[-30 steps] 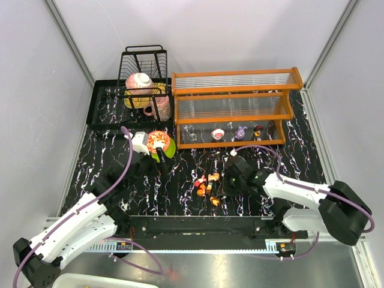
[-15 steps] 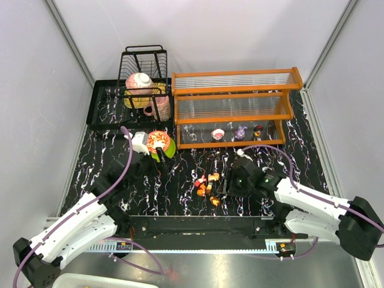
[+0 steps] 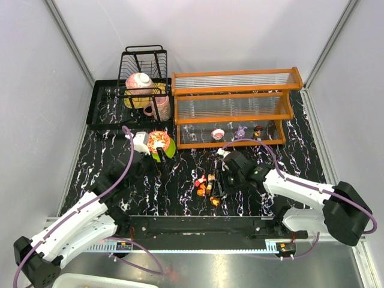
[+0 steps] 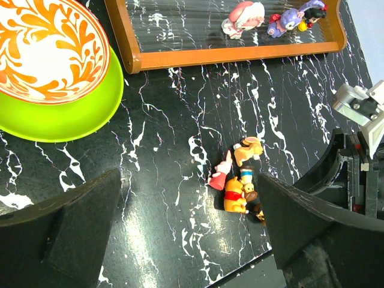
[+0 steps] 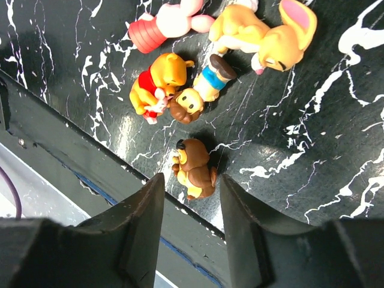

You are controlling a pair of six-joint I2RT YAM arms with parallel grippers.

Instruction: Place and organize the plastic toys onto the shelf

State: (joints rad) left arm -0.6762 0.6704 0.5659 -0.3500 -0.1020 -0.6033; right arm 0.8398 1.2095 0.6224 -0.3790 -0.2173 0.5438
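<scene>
Several plastic toys (image 3: 207, 186) lie in a cluster on the black marbled table. In the right wrist view they are a pink one (image 5: 162, 27), an orange one (image 5: 264, 36), a yellow bear in red (image 5: 156, 87), a small blue-clad figure (image 5: 201, 96) and a brown figurine (image 5: 195, 168). My right gripper (image 5: 192, 204) is open, low over the cluster (image 3: 219, 183), its fingertips either side of the brown figurine without touching it. Three toys (image 3: 240, 132) stand on the lowest tier of the orange shelf (image 3: 228, 144). My left gripper (image 3: 157, 157) is open and empty (image 4: 189, 222), left of the cluster.
A red patterned bowl (image 3: 157, 140) sits on a green plate (image 3: 170, 150) beside my left gripper. A black wire dish rack (image 3: 144, 66) with crockery stands on a black tray at the back left. The table's front rail (image 5: 90, 156) runs just below the brown figurine.
My right gripper has opened and turned and now straddles the brown figurine at the cluster's near edge. The left arm has barely shifted.
</scene>
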